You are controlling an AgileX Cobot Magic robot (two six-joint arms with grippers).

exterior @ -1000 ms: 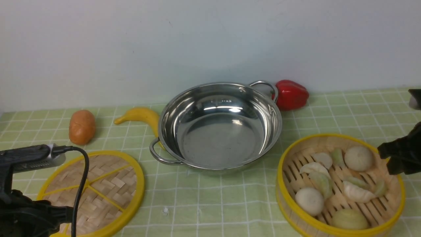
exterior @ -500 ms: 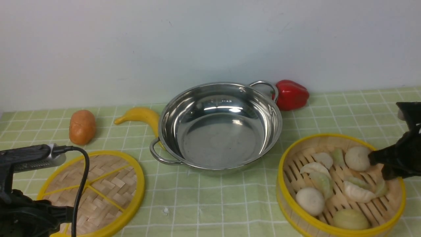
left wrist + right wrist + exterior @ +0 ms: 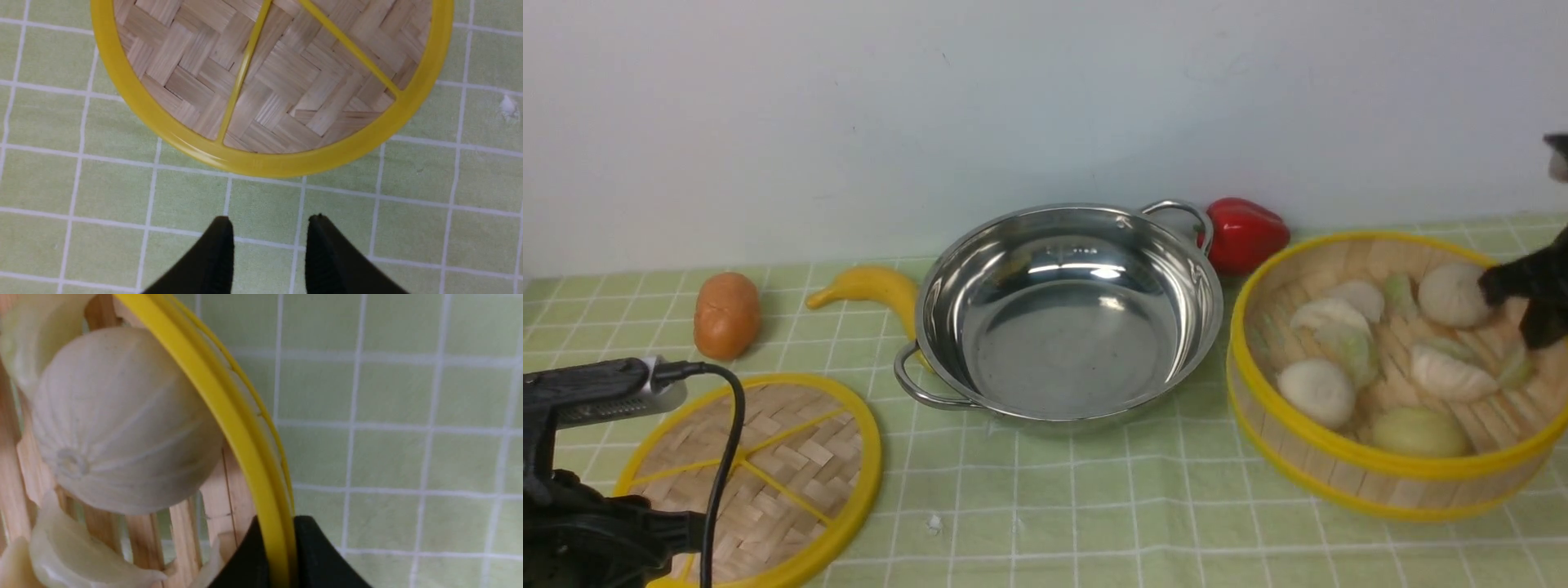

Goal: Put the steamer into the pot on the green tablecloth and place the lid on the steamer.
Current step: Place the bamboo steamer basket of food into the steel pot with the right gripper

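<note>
The right pincer (image 3: pixel 282 543) clamps the steamer (image 3: pixel 1339 482) by its rim, holding it tilted at the pot's (image 3: pixel 1062 351) three o'clock, apparently for the carry across. The left pincer (image 3: pixel 269 232), parted and empty, hovers beside the lid (image 3: pixel 768 465) at eight o'clock.

My left claw (image 3: pixel 269 228) ends in two matte black fingers (image 3: pixel 216 253), broad at the base and tapering to blunt, rounded tips, with no marking I can make out. My right claw (image 3: pixel 281 539) shows the same smooth dark wedges. In the front view my left arm (image 3: pixel 580 531) is a black bulk in the lower left corner. Above it sits a flat dark housing (image 3: pixel 580 388) with a silver-grey plug (image 3: pixel 658 374), and a glossy black cable (image 3: pixel 723 457) curves down from the plug. My right arm (image 3: pixel 1539 286) is a black shape at the right edge.
</note>
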